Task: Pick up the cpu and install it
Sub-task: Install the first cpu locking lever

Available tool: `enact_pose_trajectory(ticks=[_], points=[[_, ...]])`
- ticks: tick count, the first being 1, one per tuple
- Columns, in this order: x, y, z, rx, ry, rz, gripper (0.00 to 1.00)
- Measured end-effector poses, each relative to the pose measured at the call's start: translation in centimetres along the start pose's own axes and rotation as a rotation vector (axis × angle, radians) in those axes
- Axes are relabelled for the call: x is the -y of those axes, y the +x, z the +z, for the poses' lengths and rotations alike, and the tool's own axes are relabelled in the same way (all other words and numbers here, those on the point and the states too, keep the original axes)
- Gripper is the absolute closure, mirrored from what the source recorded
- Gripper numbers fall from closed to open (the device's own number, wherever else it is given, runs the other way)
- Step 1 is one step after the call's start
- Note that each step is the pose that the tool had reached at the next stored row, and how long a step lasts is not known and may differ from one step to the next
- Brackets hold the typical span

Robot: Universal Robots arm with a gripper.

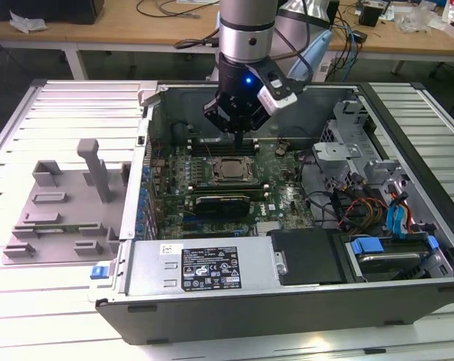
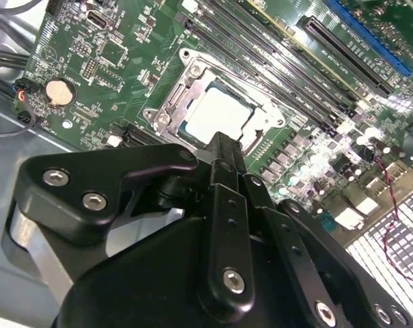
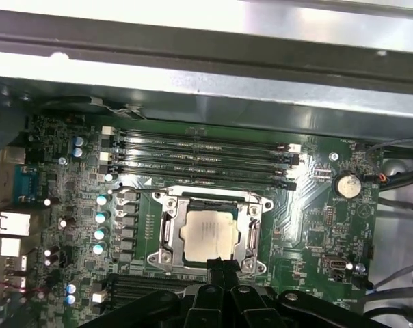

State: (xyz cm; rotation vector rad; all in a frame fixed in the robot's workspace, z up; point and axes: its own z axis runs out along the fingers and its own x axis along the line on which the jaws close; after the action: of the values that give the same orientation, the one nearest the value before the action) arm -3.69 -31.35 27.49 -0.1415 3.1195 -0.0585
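The cpu point(image 3: 208, 236) is a pale silver square lying flat inside the metal-rimmed socket frame point(image 3: 164, 229) on the green motherboard point(image 3: 309, 225). In the second wrist view, the cpu point(image 2: 217, 113) sits just past my fingertips. My gripper point(image 3: 220, 264) hangs a little above the socket's near edge, its black fingers point(image 2: 223, 160) pressed together with nothing between them. In the exterior view, the gripper point(image 1: 238, 134) hovers over the open computer case, directly above the cpu point(image 1: 228, 169).
A grey plastic tray point(image 1: 62, 203) with an upright post lies on the slatted table at the exterior view's left. Inside the case are memory slots point(image 3: 200, 154), a long black ribbed block point(image 1: 222, 201), cables point(image 1: 340, 203) and blue drive brackets point(image 1: 396, 218).
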Motion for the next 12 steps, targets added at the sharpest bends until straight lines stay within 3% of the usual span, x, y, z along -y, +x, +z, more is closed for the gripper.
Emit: enact_pose_trajectory(ticks=[4,7,9,12], points=[[0.01,-0.01,-0.32,0.0002,-0.0002,0.000,0.89],[-0.04,0.60,-0.34,0.0000,-0.0001,0.000,0.89],[-0.17,2.00,-0.36,0.0010,-0.0002,0.000,0.89],[-0.44,4.92,-0.39,0.0029,-0.0001,0.000,0.89]])
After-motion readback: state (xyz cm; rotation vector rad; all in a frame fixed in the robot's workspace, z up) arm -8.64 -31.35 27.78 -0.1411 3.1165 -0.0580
